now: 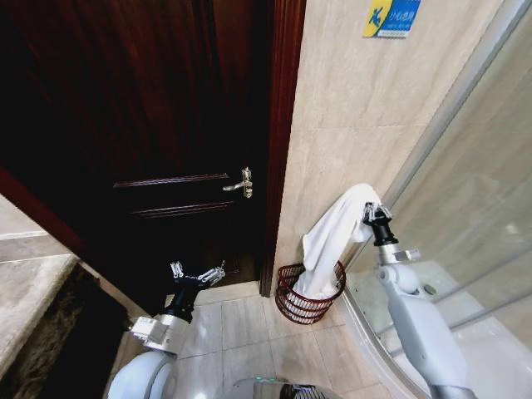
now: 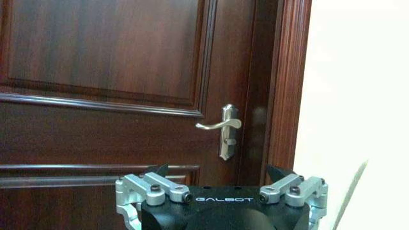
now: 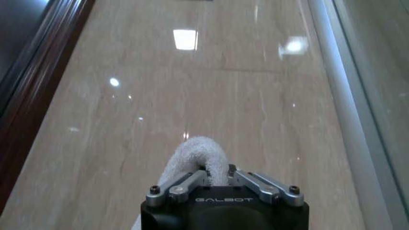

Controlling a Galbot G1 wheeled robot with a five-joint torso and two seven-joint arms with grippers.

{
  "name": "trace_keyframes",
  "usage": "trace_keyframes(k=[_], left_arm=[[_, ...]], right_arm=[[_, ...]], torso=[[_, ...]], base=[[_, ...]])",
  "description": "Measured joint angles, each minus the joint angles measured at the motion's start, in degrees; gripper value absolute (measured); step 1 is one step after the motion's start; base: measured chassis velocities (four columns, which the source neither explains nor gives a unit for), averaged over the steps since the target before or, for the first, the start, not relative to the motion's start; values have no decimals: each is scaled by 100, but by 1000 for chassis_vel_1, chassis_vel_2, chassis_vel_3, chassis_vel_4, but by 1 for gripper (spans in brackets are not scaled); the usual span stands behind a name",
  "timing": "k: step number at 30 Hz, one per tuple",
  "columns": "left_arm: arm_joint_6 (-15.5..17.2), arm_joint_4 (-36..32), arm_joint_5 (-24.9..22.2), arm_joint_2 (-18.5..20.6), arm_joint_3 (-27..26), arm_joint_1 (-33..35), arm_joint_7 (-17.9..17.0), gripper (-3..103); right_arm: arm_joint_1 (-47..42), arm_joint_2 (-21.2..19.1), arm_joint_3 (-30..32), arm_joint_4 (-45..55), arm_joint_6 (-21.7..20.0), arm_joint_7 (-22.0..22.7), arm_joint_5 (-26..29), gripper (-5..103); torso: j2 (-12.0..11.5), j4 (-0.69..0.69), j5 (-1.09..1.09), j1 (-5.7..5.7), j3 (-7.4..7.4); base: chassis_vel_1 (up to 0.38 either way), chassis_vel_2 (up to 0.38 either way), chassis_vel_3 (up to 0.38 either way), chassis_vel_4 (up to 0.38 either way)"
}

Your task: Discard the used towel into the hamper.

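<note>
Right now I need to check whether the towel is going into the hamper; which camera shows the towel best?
The head view: the towel hangs from the right gripper, its lower end inside the hamper. The right wrist view shows a bunched fold pinched in that gripper. The left wrist view faces the door.

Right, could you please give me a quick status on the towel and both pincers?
Right pincer shut on towel, held above hamper. Towel's lower end already inside hamper. Left pincer open, idle, low by the door. Nothing in the way.
</note>
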Motion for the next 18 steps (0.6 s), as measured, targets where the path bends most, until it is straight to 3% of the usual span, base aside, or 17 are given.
trace_keyframes(k=[18], left_arm=[[0, 0, 0, 0, 0, 0, 0, 100]], right_arm=[[-393, 432, -19, -651, 254, -147, -164, 5]], torso=[[0, 0, 0, 0, 0]], base=[[0, 0, 0, 0]])
